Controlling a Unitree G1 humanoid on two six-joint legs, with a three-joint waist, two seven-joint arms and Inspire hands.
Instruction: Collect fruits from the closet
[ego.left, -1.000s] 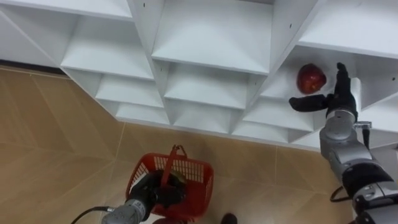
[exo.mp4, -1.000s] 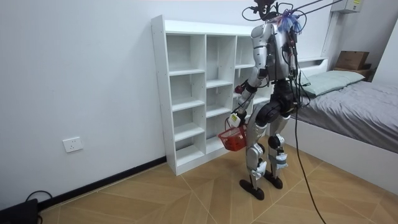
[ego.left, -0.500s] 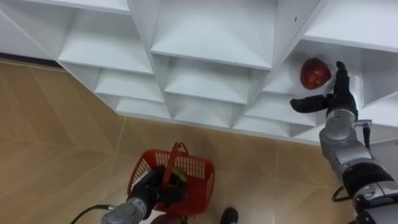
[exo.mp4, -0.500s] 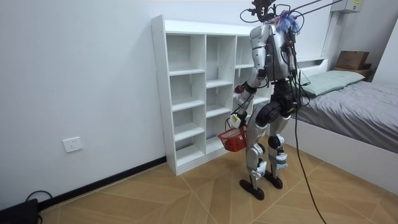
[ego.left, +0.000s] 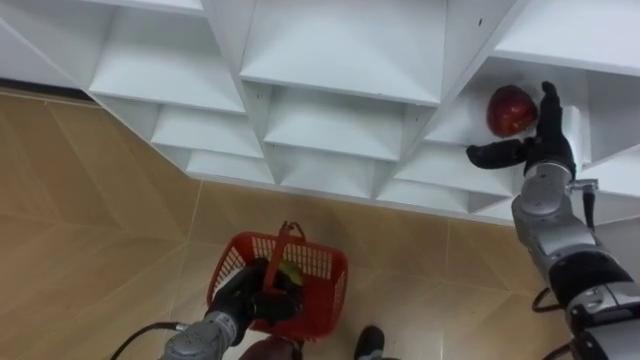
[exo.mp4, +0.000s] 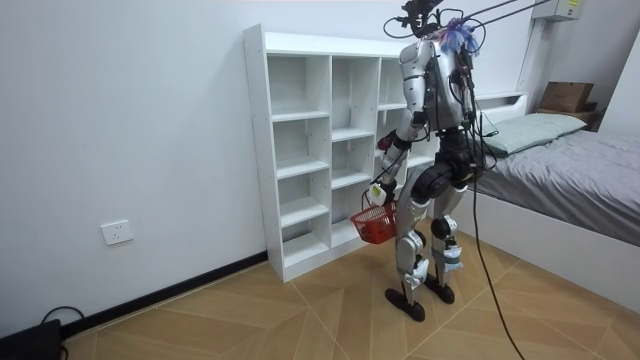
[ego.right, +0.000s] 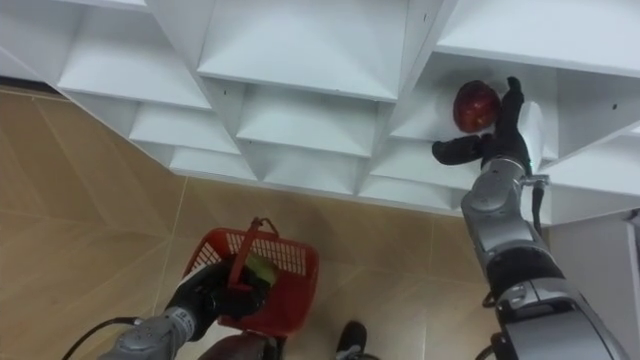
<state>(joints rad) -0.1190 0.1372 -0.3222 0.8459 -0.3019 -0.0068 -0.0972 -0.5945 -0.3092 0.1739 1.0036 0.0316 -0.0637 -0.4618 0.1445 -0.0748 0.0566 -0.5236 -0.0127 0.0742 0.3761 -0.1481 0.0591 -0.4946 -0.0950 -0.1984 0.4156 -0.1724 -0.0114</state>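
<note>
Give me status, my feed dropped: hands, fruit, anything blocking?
Right hand open beside red fruit on closet shelf, not yet gripped. Left hand shut on handle of red basket. Nothing blocking.

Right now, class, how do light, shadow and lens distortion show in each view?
Left eye view: the shelf boards fan outward, their recesses shaded grey; the red fruit lies in soft shade by the right hand. Room view: the same shelf stands at an angle and evenly lit, without glare.
</note>
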